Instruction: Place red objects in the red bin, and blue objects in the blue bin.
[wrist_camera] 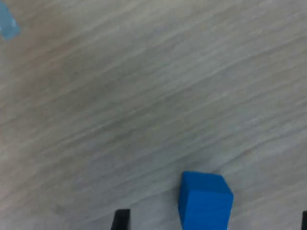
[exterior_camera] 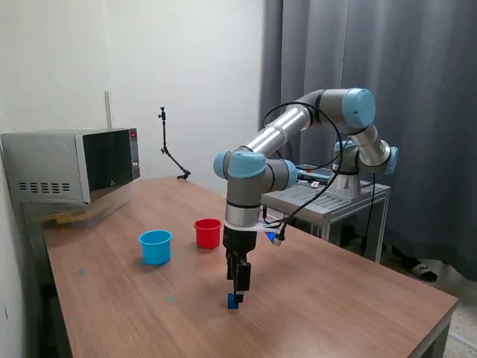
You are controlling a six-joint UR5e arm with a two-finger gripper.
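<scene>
We start from the bench (exterior_camera: pixel 335 298), a long wooden top with a microwave (exterior_camera: pixel 71 165) at its far end on the exterior view's left. Mid-bench stand the two bins close together, not touching: the blue cup (exterior_camera: pixel 155 247) and, on its right in the exterior view, the red cup (exterior_camera: pixel 207 233). We cannot see inside either, and no red cube shows in either view.

The arm (exterior_camera: pixel 246 190) reaches down nearer the camera than the cups, its pincer (exterior_camera: pixel 239 292) pointing straight at the bench. The blue cube (exterior_camera: pixel 233 300) sits on the wood right at the fingertips — well apart from the blue cup.

In the wrist view the cube (wrist_camera: pixel 205 200) lies between two dark finger tips at the frame's edges, with bare wood on both sides, so we judge the pincer released and straddling it, not yet gripping.

The step in hand looks like picking this cube. To do it well we would centre the cube between the fingers — it sits nearer one of them — descend low, then close squarely on flat faces.
</scene>
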